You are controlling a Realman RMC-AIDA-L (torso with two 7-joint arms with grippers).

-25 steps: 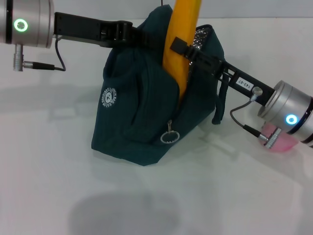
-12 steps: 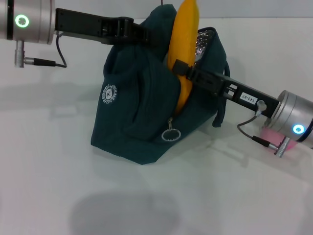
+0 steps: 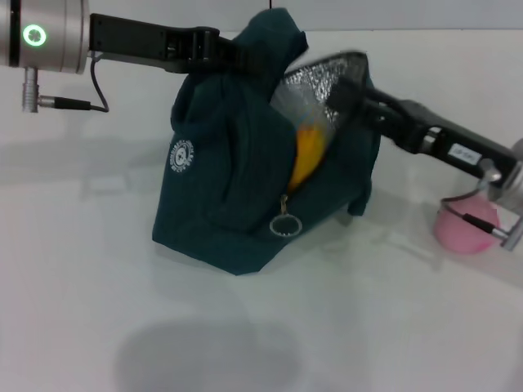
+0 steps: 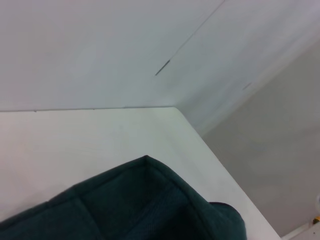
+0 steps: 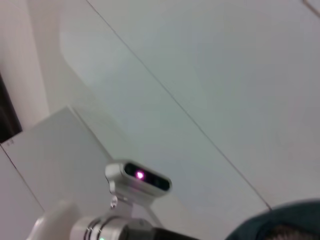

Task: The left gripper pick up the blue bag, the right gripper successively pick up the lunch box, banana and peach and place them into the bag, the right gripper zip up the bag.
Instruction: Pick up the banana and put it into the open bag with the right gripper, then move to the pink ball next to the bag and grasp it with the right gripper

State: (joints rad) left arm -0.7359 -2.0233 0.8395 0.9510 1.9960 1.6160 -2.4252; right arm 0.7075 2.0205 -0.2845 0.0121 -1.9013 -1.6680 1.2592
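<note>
The blue bag (image 3: 229,188) stands on the white table, its silver-lined mouth held wide; its dark fabric also fills the near edge of the left wrist view (image 4: 140,205). My left gripper (image 3: 243,61) is shut on the bag's top rim at the back left. The banana (image 3: 306,155) is down inside the bag, with only its yellow upper part showing through the mouth. My right gripper (image 3: 343,94) is at the mouth's right rim, above the banana and apart from it, open and holding nothing. The pink peach (image 3: 466,229) rests on the table under the right arm. The lunch box is hidden.
A metal zip ring (image 3: 285,226) hangs on the bag's front. The right arm (image 3: 441,147) stretches from the right edge across to the bag, above the peach. Bare white table (image 3: 245,327) lies in front of the bag.
The banana was let go and has dropped from upright above the bag down into it. The right gripper moved aside to the mouth's right rim. The left gripper kept its hold.
</note>
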